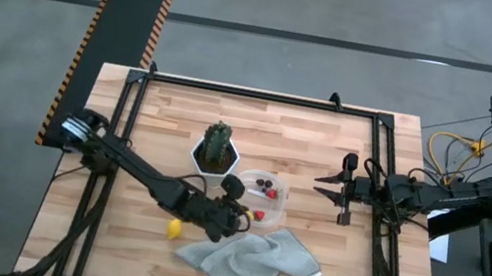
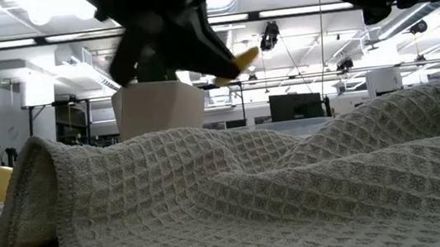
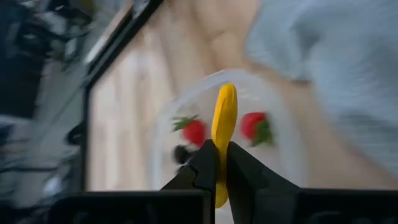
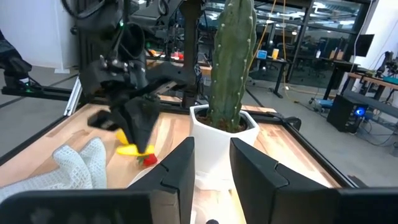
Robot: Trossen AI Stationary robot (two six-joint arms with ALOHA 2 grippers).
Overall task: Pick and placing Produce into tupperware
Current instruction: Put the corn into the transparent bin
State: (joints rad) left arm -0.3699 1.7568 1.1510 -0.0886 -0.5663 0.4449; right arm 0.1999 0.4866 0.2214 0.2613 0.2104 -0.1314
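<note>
Above tub edge, near cloth: left gripper (image 3: 216, 163) pinched tight on a yellow banana piece (image 3: 224, 124), which sticks out well past the fingertips; same piece visible in the low view (image 2: 238, 60), clear of the table.
Left arm: reaches in from the table's left side, wrist just beside the tupperware (image 1: 269, 192) on its cloth-facing side.
Tupperware: clear tub at table middle, touching or nearly touching the white hexagonal pot (image 1: 214, 159) on its left.
Tub contents: two red strawberries (image 3: 194, 131), (image 3: 255, 125) and a dark berry (image 3: 182, 153) in the left wrist view; high view shows dark berries (image 1: 263, 179) toward the pot side, red ones toward the cloth.
Loose produce: yellow lemon piece (image 1: 174, 229) on the wood, just beside the grey waffle cloth (image 1: 250, 259), well left of the tub.
Cactus (image 1: 217, 142): upright in the white pot, table middle.
Cloth: crumpled, front of table, its upper edge near the tub; fills the foreground in the low view.
Right gripper (image 1: 329, 191): hovering right of the tub, apart from it, fingers spread with nothing between them, pointing at the pot.
Right wrist view: cactus and pot dead ahead between the fingers, left gripper (image 4: 142, 140) beyond with the yellow piece and a strawberry (image 4: 149, 160) below it.
</note>
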